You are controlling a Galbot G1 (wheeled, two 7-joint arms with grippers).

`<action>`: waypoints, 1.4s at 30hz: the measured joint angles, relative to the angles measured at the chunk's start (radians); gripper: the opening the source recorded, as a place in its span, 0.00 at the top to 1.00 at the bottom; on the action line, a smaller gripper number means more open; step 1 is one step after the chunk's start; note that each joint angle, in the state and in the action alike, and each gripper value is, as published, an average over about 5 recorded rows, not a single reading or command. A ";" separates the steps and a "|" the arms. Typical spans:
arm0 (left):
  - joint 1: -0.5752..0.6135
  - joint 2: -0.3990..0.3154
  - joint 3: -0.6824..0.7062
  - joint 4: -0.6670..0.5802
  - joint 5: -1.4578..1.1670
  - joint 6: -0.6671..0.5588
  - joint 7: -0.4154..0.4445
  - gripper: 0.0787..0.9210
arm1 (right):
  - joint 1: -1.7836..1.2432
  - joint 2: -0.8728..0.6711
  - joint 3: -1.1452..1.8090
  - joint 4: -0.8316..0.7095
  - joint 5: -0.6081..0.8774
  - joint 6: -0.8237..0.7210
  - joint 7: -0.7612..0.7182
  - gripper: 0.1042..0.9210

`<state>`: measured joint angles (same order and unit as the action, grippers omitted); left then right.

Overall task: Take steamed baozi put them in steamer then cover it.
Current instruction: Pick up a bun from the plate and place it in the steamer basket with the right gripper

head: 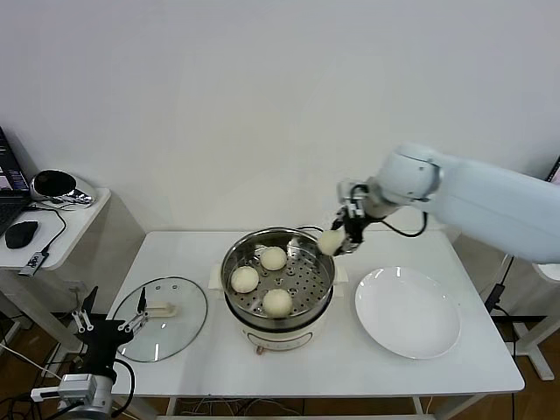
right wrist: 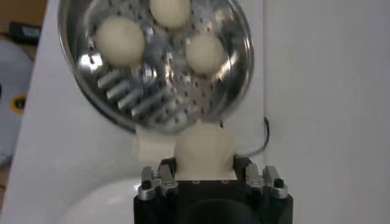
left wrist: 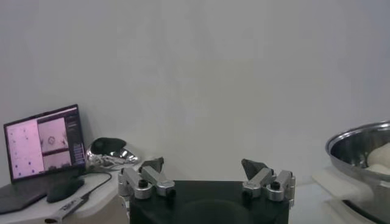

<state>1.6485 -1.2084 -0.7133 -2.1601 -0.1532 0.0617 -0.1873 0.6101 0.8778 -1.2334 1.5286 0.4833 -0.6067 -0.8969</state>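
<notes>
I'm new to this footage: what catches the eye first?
The right gripper holds a fourth baozi over the steamer's far right rim, with three buns already on its tray. The glass cover lies left of it, the empty white plate to its right.

1. The steamer (head: 278,289) was polished steel, its wall mirror-bright, with a perforated metal tray (right wrist: 159,85) inside that threw glints.
2. Its base (head: 282,337) looked like smooth white plastic.
3. The baozi (head: 245,279) had a matt, smooth, pale skin, as did the one (right wrist: 204,146) clamped in the right gripper (right wrist: 206,172).
4. The cover (head: 163,319), near the table's front left corner, was clear glossy glass with a metal rim and a cream plastic-looking handle (head: 161,309).
5. The plate (head: 408,312) was glossy white, catching highlights.
6. The table (head: 455,367) was matt white and smooth.
7. The left gripper (left wrist: 207,182) had black fingers on bare metal links and a matt black body.
</notes>
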 measured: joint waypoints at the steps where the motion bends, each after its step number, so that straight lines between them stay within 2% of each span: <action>1: 0.000 -0.001 -0.001 0.000 0.000 0.000 0.000 0.12 | 0.000 0.018 -0.008 -0.003 0.013 -0.011 0.010 0.42; 11: -0.004 -0.009 -0.004 0.006 -0.001 -0.001 0.000 0.12 | -0.037 0.145 -0.070 -0.055 0.060 -0.077 0.073 0.42; 27: -0.024 -0.003 0.007 0.026 -0.003 -0.001 0.000 0.12 | -0.125 0.180 -0.076 -0.113 0.014 -0.108 0.105 0.40; 36: -0.024 -0.002 0.003 0.027 -0.003 -0.001 0.000 0.12 | -0.138 0.163 -0.045 -0.098 0.010 -0.111 0.100 0.15; 42: -0.027 -0.001 0.000 0.030 -0.006 0.000 0.000 0.12 | -0.122 0.115 0.002 -0.053 0.016 -0.108 0.095 0.12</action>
<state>1.6215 -1.2096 -0.7128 -2.1297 -0.1590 0.0614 -0.1874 0.4879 0.9925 -1.2319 1.4753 0.4993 -0.7144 -0.8014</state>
